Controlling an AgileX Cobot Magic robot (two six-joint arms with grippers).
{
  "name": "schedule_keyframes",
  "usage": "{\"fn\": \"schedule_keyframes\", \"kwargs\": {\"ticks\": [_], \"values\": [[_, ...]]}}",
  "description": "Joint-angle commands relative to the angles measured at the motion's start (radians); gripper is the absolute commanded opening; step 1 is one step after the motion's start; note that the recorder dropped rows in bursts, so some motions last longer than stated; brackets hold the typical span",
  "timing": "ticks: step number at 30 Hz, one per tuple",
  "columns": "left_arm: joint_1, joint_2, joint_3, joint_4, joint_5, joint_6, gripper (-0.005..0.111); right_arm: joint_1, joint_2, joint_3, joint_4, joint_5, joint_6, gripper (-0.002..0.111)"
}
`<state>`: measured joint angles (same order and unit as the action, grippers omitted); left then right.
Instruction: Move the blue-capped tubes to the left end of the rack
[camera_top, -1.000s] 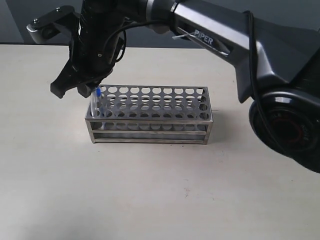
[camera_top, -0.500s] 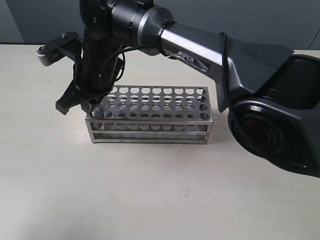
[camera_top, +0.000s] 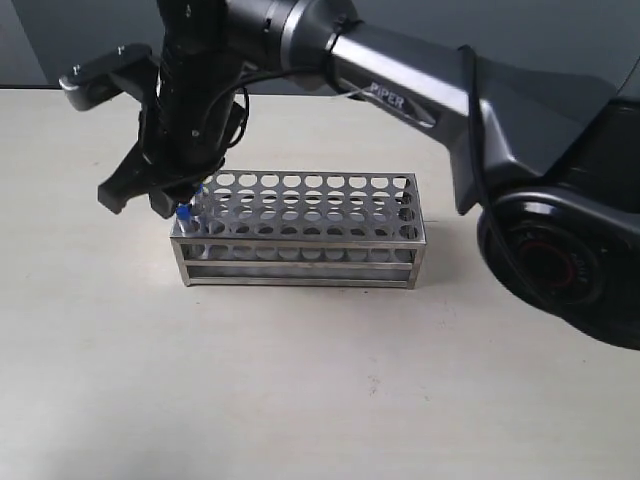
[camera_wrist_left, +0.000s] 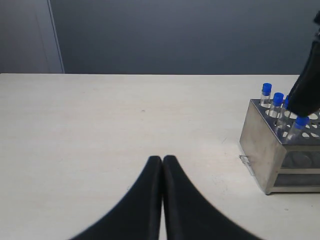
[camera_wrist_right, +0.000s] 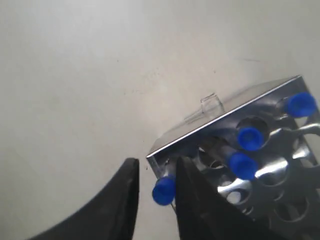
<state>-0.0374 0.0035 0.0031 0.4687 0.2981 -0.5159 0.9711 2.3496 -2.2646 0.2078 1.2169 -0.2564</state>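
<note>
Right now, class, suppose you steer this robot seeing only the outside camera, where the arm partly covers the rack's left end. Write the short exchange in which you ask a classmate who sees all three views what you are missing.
Operator: How many blue-capped tubes stand under that arm?
Observer: Four. The right wrist view shows four blue caps clustered at one end of the rack.
Operator: Is one being gripped?
Observer: No. The right claw is open; the corner tube has its cap between the fingers, with a gap on one side.
Operator: And the other arm?
Observer: The left claw is shut, holds nothing and hangs over bare table, apart from the rack.
</note>
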Motion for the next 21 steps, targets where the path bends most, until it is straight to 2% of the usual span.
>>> {"fn": "schedule_keyframes", "kwargs": {"ticks": [1,4,7,12,17,18,21], "values": [[-0.006,-0.004,-0.003,-0.002,-0.009,-0.001,0.001,-0.005,-0.125,-0.005,-0.052,0.004,0.005,0.020],[-0.006,-0.004,-0.003,0.000,-0.006,-0.001,0.001,-0.005,-0.217,-0.005,-0.121,0.004,0.017,0.020],[-0.006,-0.004,-0.003,0.000,-0.006,-0.001,0.001,-0.005,-0.411,-0.003,-0.246,0.004,0.041,0.020],[-0.006,-0.004,-0.003,0.000,-0.006,-0.001,0.001,-0.005,-0.615,0.036,-0.270,0.004,0.067,0.020],[-0.006,-0.004,-0.003,0.000,-0.006,-0.001,0.001,-0.005,-0.893,0.353,-0.349,0.004,0.193,0.020],[-0.006,-0.004,-0.003,0.000,-0.006,-0.001,0.001,-0.005,-0.969,0.439,-0.415,0.004,0.274,0.020],[-0.006,-0.004,-0.003,0.000,-0.006,-0.001,0.001,-0.005,-1.118,0.566,-0.465,0.004,0.392,0.020]]}}
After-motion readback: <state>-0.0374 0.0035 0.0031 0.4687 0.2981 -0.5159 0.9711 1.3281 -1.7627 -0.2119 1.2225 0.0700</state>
